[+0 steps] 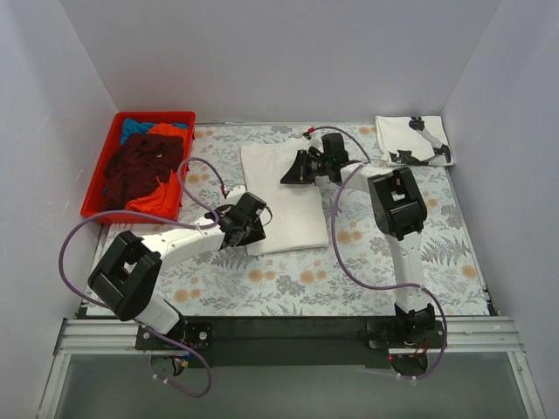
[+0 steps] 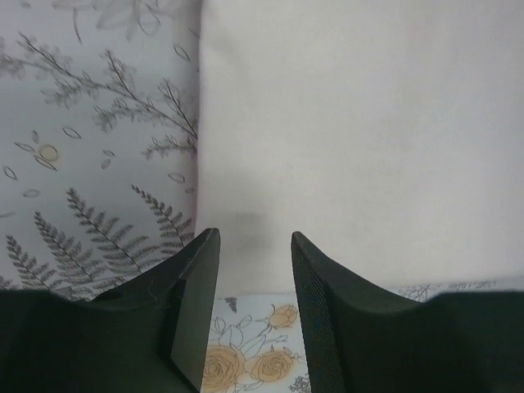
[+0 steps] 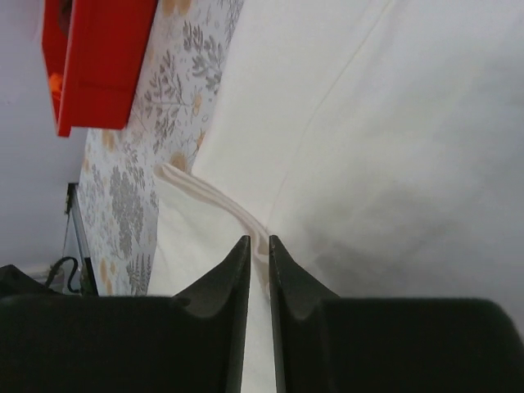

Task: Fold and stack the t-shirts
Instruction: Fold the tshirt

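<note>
Left pincer (image 2: 254, 237): released. My two fingers stand apart above the near left corner of the white t-shirt (image 1: 288, 205). I cannot tell whether they touch the cloth.
Right pincer (image 3: 259, 242): clenched on the white t-shirt. A narrow ridge of its cloth rises into the slit between my fingertips (image 3: 239, 254).
White t-shirt: lies in the middle of the table cover (image 1: 349, 253), between my two arms. It is spread as a plain upright rectangle, with my right pincer over its far part.
Printed t-shirt (image 1: 413, 140): white with black print, folded flat in the far right corner, well apart from both pincers.
Red crate (image 1: 98, 179): stands at the far left, just beside the white t-shirt's side of the cover.
Maroon t-shirt (image 1: 140, 166): bunched in the crate and filling most of it.
Orange t-shirt (image 1: 153, 201): crumpled in the crate, showing at its near end and again at the far end.
Blue t-shirt (image 1: 135, 128): a small patch showing at the crate's far end.
</note>
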Tool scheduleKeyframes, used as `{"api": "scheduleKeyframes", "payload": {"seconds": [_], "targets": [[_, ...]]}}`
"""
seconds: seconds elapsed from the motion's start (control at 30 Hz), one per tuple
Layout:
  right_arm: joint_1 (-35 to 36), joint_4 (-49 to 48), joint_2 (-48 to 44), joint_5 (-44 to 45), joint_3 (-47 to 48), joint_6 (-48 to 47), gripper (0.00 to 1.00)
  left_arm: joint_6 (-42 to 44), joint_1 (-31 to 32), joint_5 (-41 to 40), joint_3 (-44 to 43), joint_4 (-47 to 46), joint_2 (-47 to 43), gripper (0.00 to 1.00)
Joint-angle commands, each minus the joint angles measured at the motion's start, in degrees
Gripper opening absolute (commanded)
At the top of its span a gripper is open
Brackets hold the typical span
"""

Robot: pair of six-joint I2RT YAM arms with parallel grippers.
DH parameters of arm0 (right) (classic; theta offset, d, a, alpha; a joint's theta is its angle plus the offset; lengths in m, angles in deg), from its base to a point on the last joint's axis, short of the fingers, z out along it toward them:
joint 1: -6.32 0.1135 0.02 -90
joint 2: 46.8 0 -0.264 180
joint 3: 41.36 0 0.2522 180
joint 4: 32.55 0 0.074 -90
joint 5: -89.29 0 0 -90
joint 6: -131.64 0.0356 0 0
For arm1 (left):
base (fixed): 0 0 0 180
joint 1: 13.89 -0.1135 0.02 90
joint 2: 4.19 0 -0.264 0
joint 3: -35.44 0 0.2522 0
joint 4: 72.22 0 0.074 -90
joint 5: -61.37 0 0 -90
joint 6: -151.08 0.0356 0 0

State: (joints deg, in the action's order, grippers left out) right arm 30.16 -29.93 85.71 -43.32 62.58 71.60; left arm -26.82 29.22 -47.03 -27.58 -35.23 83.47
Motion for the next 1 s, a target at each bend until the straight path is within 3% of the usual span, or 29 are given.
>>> {"api": "scheduleKeyframes", "payload": {"seconds": [0.0, 0.27, 0.47, 0.67, 0.77, 0.97], "targets": [[-4.0, -5.6, -4.0, -2.3, 1.1, 4.9, 0.21, 2.4, -5.2, 1.0, -1.8, -5.0, -4.2, 0.40], [-5.9, -19.4, -12.7, -12.6, -15.5, 13.1, 0.22, 5.1, -14.3, 14.2, -4.8, -18.3, 1.3, 0.37], [-8.5, -28.0, -8.7, -13.9, -20.9, 16.5, 0.22, 3.4, -18.8, 14.9, -8.4, -21.9, 11.7, 0.28], [-13.0, -29.6, -1.5, -12.7, -22.3, 16.8, 0.21, 1.6, -22.7, 15.8, -9.3, -22.9, 20.4, 0.26], [-14.5, -30.0, -0.4, -13.5, -23.1, 17.2, 0.21, 2.1, -22.8, 15.9, -8.9, -22.9, 21.2, 0.26], [-14.8, -30.0, -8.6, -14.9, -26.7, 16.4, 0.22, 3.7, -22.7, 16.5, -7.5, -23.7, 14.5, 0.32]]}}
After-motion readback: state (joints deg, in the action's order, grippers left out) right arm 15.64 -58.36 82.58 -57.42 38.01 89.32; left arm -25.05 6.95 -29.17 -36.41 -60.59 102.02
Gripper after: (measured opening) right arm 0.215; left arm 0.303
